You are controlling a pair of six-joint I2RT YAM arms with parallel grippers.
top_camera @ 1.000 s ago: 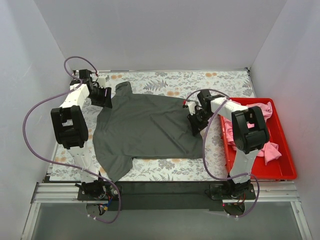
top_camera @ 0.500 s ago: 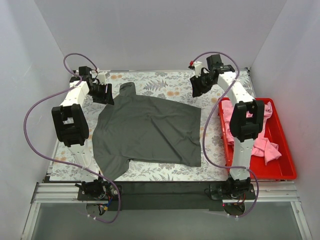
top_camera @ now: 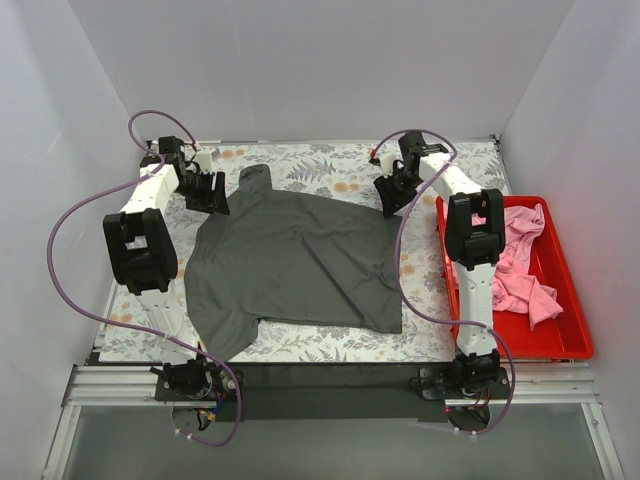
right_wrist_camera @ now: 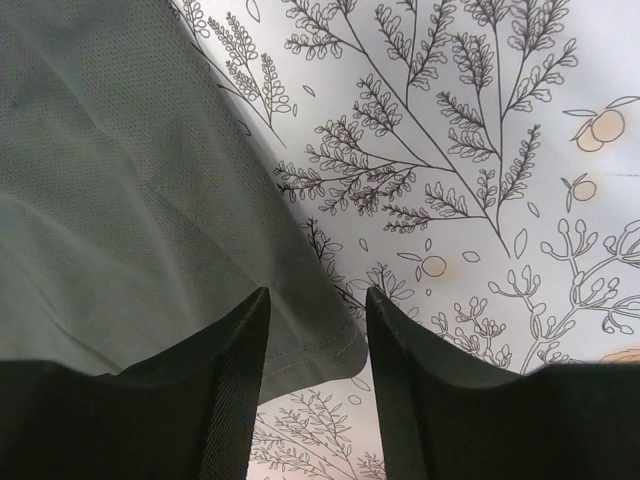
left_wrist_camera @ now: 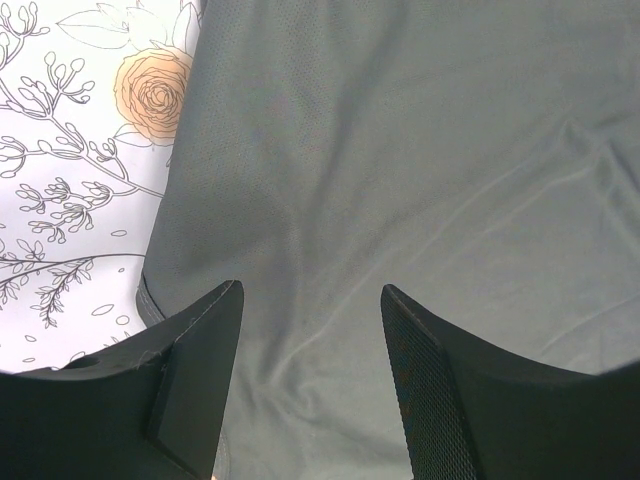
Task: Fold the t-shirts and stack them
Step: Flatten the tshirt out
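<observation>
Now a dark grey t-shirt [top_camera: 300,260] lies spread flat on the flowery worktop [top_camera: 415,225].
The left end effector [left_wrist_camera: 312,300] hangs over its far left edge, fingers apart. The right end effector [right_wrist_camera: 318,305] hangs over its far right corner, fingers apart too. Pink t-shirts [top_camera: 520,285] sit in the red tray [top_camera: 560,325].

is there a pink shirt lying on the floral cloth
No, the pink shirts are all heaped in the red tray, and only the grey shirt lies on the floral cloth.
</observation>
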